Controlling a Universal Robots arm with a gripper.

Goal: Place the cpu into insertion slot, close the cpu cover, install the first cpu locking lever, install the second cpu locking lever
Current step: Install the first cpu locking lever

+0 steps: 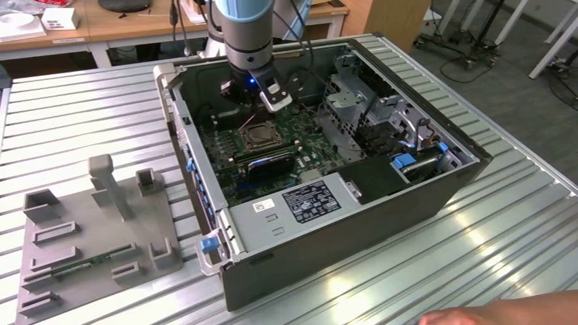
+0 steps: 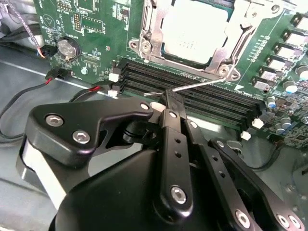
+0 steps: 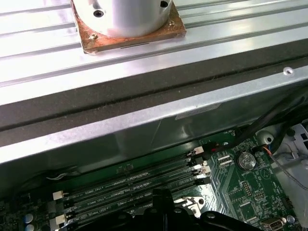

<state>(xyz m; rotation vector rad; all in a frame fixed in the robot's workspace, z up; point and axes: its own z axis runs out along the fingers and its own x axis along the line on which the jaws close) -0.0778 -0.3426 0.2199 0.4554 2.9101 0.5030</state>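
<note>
Black gripper [image 2: 168, 98] linkages crowd the second wrist view, the fingers drawn together at the tip of a thin silver cpu locking lever [image 2: 202, 84]; whether they actually pinch the wire cannot be told. Beyond it, the cpu [image 2: 195, 29] sits seated in the insertion slot [image 2: 144, 45], with the cpu cover [image 2: 230, 45] folded down around it. 4 black memory slots [image 2: 207, 103] run just beside the lever. In the exterior view the gripper [image 1: 271, 101] hangs over the socket inside the open computer case [image 1: 361, 223]. Judging by this, the lever step wants a steady push low along the wire, clear of the memory slots.
</note>
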